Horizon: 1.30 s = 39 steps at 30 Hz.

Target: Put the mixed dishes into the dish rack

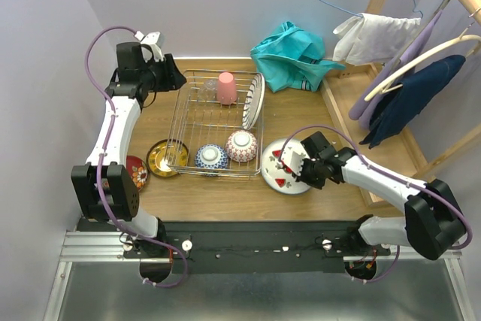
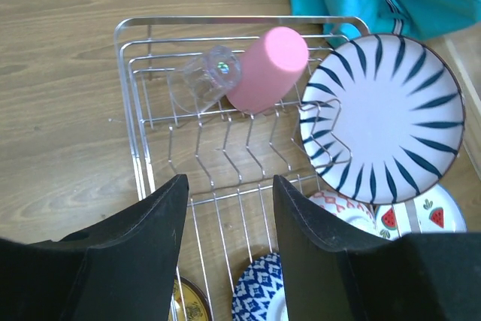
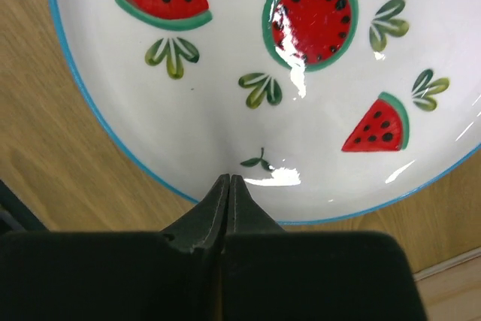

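dish rack (image 1: 183,114): silver wire, mid-table, its long side running away from the arm bases.
inside, far end: we've got the pink cup (image 1: 226,87) bottom up and a bit tilted. The clear glass (image 1: 209,89) is tipped over right beside it on the left. The blue-striped plate (image 1: 253,101) stands on edge along the right wall.
inside, near end: blue patterned bowl (image 1: 211,157) and red patterned bowl (image 1: 241,146), side by side.
outside, left: gold saucer (image 1: 161,158) flat on the table against the rack's near-left corner. The red saucer (image 1: 137,171) is just left of it, half hidden by the left arm.
outside, right: watermelon plate (image 1: 278,180), just beside the near-right corner.
left gripper (image 1: 174,79): hanging by the rack's far-left corner, fingers half open, nothing in them.
right gripper (image 3: 228,183): jaws pressed flat together, tip over the watermelon plate's rim. We can't tell if it's touching.
background: teal cloth (image 1: 289,56) bunched behind the rack.
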{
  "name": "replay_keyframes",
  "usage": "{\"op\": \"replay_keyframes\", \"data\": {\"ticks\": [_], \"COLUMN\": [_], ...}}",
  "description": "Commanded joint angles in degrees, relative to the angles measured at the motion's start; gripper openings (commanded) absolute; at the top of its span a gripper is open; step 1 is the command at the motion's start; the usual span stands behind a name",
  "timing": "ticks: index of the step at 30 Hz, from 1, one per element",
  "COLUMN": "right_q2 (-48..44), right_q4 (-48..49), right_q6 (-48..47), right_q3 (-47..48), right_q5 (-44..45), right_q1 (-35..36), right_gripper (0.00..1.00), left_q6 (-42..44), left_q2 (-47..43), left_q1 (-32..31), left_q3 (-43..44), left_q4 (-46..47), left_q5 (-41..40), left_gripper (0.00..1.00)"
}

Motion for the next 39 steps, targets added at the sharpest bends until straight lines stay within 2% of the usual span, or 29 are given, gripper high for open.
{"op": "replay_keyframes", "data": {"ticks": [1,4,6,7,9,10,11,14,17,21,28,33,39], "right_q2": [-1.5,-2.5,-2.8,-2.3,-1.1,-0.1,2.0,6.6,9.6,17.0,25.7,30.6,34.7], "right_q4": [-9.2,-8.4,-7.1,-5.2,-4.0,-2.9,-2.7,-2.9,-2.5,-4.5,-7.7,-12.6,-16.9], "right_q6": [0.7,2.8,5.3,6.5,10.9,12.7,14.0,16.1,15.9,16.1,12.8,5.7,2.9], "right_q3": [2.1,3.9,5.1,6.5,9.1,11.6,12.9,16.7,19.9,25.0,31.8,34.1,35.0], "right_q5": [1.4,1.6,3.0,3.7,3.6,3.5,2.8,1.1,0.6,-2.2,-6.7,-10.9,-13.9], "right_q1": [0.2,0.1,-0.2,-1.5,-3.6,-5.8,-6.7,-8.6,-9.6,-13.1,-18.3,-19.0,-19.0], "right_gripper": [0.09,0.09,0.11,0.14,0.33,0.41,0.52,0.71,0.72,0.72,0.68,0.61,0.55], "left_q6": [3.1,4.1,6.5,8.1,12.4,18.7,21.0,29.1,33.7,34.0,35.7,37.3,36.7], "left_q2": [-3.2,-4.5,-5.5,-6.0,-8.4,-9.6,-12.2,-16.6,-19.2,-20.7,-20.7,-19.6,-18.1], "left_q1": [-1.5,-1.6,-3.9,-4.6,-6.4,-9.1,-10.4,-16.7,-22.2,-25.9,-28.4,-29.0,-29.4], "left_q3": [-1.9,-3.7,-4.6,-4.9,-6.5,-7.5,-8.7,-12.9,-16.8,-20.5,-21.8,-21.8,-21.4], "left_q4": [-1.3,-1.3,-1.7,-2.1,-3.0,-3.0,-2.7,-3.7,-5.2,-6.4,-7.8,-8.1,-6.7], "left_q5": [3.4,5.3,7.0,10.5,12.9,15.0,15.9,16.3,13.8,12.7,13.2,13.9,13.9], "left_gripper": [0.57,0.57,0.57,0.57,0.57,0.57,0.57,0.57,0.58,0.58,0.57,0.57,0.57]}}
